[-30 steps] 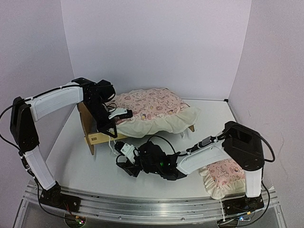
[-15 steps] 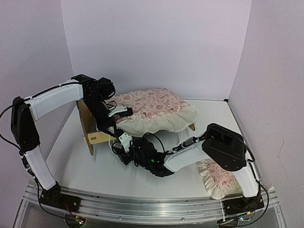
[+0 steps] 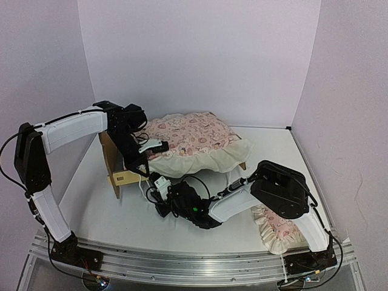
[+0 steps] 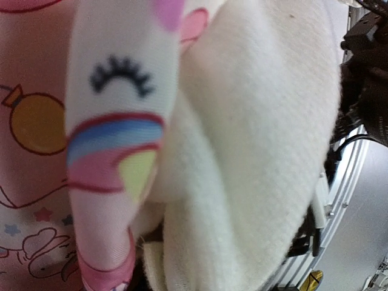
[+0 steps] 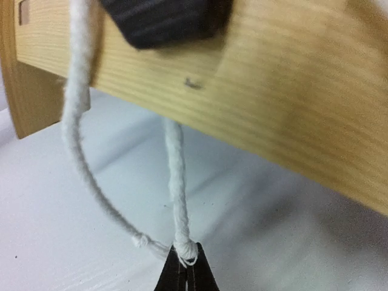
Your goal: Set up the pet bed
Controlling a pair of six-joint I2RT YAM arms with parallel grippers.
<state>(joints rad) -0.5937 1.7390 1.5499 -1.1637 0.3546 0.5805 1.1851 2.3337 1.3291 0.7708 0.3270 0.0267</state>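
- At the near right, beside the right arm's base: small pink ruffled pillow (image 3: 280,228), flat on the table (image 3: 103,212), partly hidden under that arm.
- Stretched low across the table from right to left: the right arm, ending just in front of the pet bed (image 3: 119,177).
- Right gripper (image 3: 156,189) (image 5: 185,274): fingertips pressed together with no gap, pinching the knot of a white cord (image 5: 176,182) close above the table top.
- From that knot, two strands of cord rising to the bed's plywood side rail (image 5: 291,115), one straight up, the other curving off to the left and up over the wood.
- Pet bed at the left middle of the table, near the left wall, lengthwise toward the right; headboard (image 3: 109,154) upright at its left end.
- Left gripper (image 3: 148,150) at the near left corner of the bed, right against the cream ruffle; open or closed, cannot tell, since cloth fills the left wrist view and hides the fingers.
- On top of the frame: pink printed mattress cushion (image 3: 194,134) (image 4: 36,121), ruffle hanging over the near rail and the right end, covering the base.
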